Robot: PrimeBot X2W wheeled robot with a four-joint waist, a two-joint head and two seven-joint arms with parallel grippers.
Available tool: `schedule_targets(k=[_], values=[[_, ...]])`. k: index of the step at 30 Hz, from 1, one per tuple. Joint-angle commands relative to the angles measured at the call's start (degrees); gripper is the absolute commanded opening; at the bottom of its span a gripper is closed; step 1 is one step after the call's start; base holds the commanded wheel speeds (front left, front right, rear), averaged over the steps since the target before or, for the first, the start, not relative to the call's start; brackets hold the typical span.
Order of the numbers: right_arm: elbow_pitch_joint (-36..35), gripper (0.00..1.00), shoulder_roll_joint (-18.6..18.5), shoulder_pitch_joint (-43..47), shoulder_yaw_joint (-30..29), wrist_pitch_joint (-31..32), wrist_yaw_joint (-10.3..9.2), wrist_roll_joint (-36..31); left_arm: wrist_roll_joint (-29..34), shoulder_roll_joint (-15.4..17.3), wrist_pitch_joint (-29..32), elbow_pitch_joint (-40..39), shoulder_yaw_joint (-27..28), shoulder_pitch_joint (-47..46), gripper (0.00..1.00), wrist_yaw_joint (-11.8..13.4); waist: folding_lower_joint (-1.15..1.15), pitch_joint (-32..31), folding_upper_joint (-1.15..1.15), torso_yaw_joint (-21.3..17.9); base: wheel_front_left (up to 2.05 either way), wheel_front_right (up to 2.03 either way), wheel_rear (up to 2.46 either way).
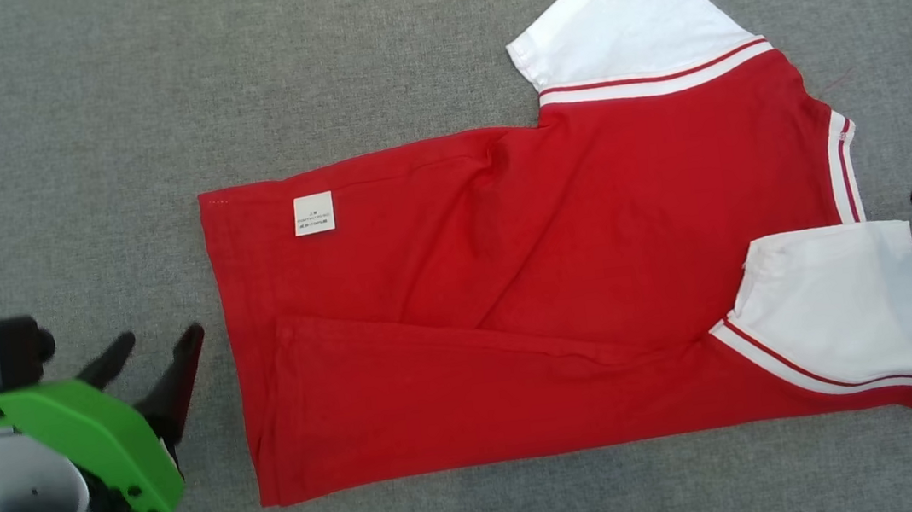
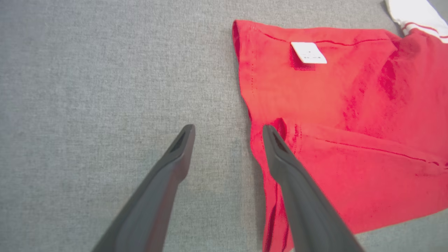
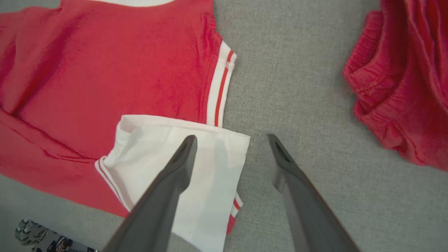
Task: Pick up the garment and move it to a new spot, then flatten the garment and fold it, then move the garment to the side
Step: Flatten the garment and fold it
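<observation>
Red shirt (image 1: 579,276), white sleeves with striped trim, white label (image 1: 314,214) near its left hem, lies folded lengthwise mid-counter (image 1: 63,120). Left hand (image 1: 160,334) spread wide beside that hem; right hand (image 3: 231,137) wide, empty, at the near sleeve (image 1: 848,306).

Red garment (image 1: 562,278) with white sleeves (image 1: 626,13), red-and-white striped trim (image 1: 655,81) and a white label (image 1: 314,213), on plain grey fabric (image 1: 63,120). Behind the dark grey fingers (image 2: 168,168) of the left gripper (image 1: 160,334), a bright green bracket (image 1: 81,427). Right of the fingers of the right gripper (image 3: 231,138), a second, all-red cloth (image 3: 402,80).
</observation>
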Motion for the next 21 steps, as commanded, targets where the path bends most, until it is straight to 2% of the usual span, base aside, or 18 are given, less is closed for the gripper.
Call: schedule_targets(k=[1, 4, 11, 15, 21], values=[[0.5, 1.00, -0.3, -3.4, 0.6, -0.9, 0.02, -0.8, 0.6, -0.7, 0.5, 0.3, 0.2, -3.0, 1.00, -0.3, 0.00, 1.9, 0.69, 0.4, 0.00, 0.00, 0.00], [3.7, 1.00, -0.3, -13.2, 3.9, -2.7, 0.01, -3.1, 2.8, -3.0, 3.4, 3.6, -1.1, -11.2, 1.00, -1.6, 0.00, 4.7, 0.69, 1.3, 0.00, 0.00, 0.00], [15.3, 1.00, 0.7, -35.4, 17.1, -2.3, 0.02, -9.8, 7.4, -13.1, 12.1, 18.4, -8.3, -30.6, 1.00, -6.3, 0.00, 10.2, 0.69, 4.1, 0.00, 0.00, 0.00], [20.0, 1.00, 1.1, -43.1, 21.8, -1.8, 0.02, -11.0, 7.2, -14.8, 15.2, 22.3, -10.3, -33.2, 1.00, -8.0, 0.00, 11.0, 0.69, 4.9, 0.00, 0.00, 0.00], [25.8, 1.00, 0.2, -49.2, 25.5, -1.6, 0.02, -11.3, 5.5, -15.3, 17.4, 22.6, -11.5, -33.4, 1.00, -10.3, 0.00, 10.7, 0.69, 6.8, 0.00, 0.00, 0.00]])
